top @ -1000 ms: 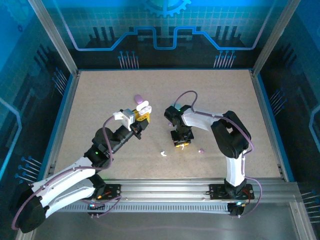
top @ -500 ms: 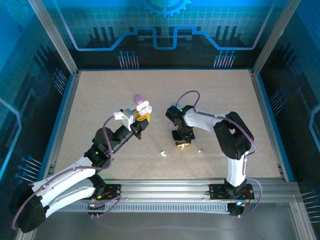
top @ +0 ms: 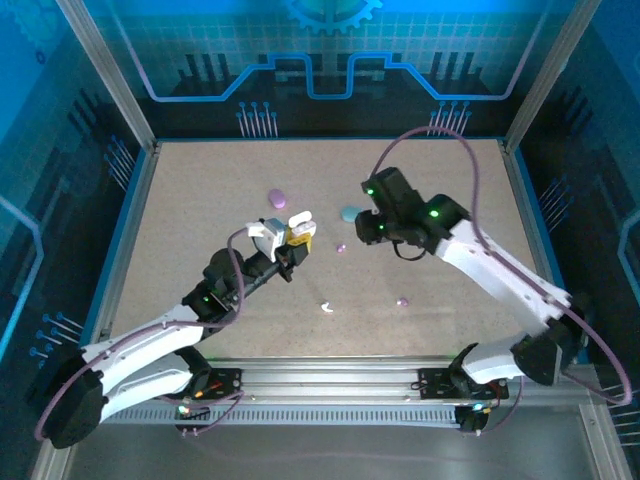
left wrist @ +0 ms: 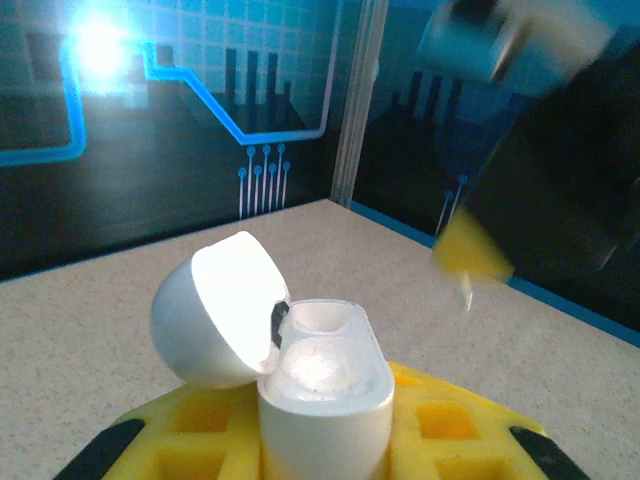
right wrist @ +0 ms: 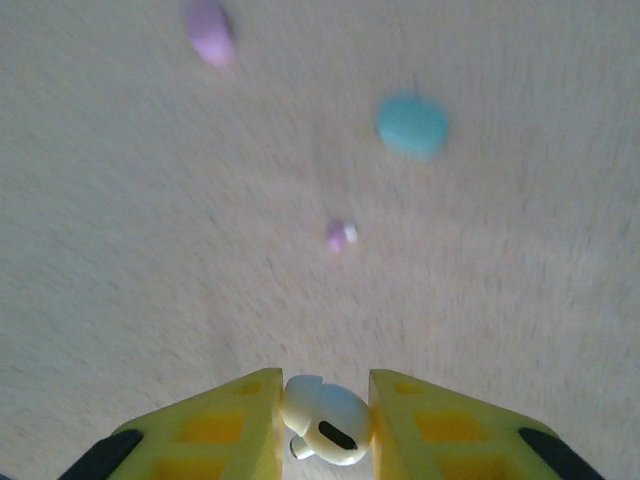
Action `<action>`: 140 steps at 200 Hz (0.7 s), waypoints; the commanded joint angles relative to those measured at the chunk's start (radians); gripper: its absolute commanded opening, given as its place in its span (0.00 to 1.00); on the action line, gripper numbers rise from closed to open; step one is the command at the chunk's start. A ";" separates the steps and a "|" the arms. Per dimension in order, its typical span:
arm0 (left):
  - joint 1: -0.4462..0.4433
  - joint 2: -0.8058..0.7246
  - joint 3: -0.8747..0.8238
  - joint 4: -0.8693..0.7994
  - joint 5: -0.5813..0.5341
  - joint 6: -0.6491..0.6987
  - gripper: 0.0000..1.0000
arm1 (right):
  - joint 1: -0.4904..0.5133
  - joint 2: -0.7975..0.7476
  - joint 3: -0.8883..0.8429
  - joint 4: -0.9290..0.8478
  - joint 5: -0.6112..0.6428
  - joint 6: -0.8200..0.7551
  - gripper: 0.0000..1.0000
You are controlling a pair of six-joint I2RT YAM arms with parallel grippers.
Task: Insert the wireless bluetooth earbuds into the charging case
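While the left gripper (left wrist: 325, 425) is clamped tight on the white case (left wrist: 325, 395), the case stands upright between its yellow fingers (left wrist: 190, 425). The lid (left wrist: 215, 315) is swung open to the left. The far seat in the top of the case looks hollow. The nearer one is too bright to read.

The right gripper (right wrist: 322, 400) pinches a white earbud (right wrist: 325, 418), its yellow fingers (right wrist: 420, 410) drawn in to the width of that small piece and touching it on both sides. In the left wrist view this gripper is a blur up and to the right of the left fingers, apart from the case.

On the table (top: 200, 200) ahead of the right fingertips lies a purple earbud (right wrist: 340, 235). Farther ahead and a little to the right lies a light blue case (right wrist: 412, 125), and far ahead to the left a purple case (right wrist: 210, 30), both blurred. From above, a second white earbud (top: 326, 307) lies on the near side of the left fingers. Another purple earbud (top: 403, 300) lies well apart from both pairs of fingers.
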 commanded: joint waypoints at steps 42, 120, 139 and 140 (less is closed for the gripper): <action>-0.009 0.061 0.092 0.094 0.109 -0.077 0.21 | 0.104 -0.008 0.129 0.130 0.043 -0.184 0.28; -0.012 0.065 0.117 0.077 0.143 -0.087 0.22 | 0.164 0.047 0.154 0.190 0.032 -0.234 0.28; -0.013 0.065 0.117 0.077 0.143 -0.089 0.22 | 0.166 0.053 0.160 0.192 0.034 -0.240 0.28; -0.013 0.065 0.118 0.077 0.144 -0.089 0.21 | 0.166 0.054 0.160 0.191 0.033 -0.240 0.28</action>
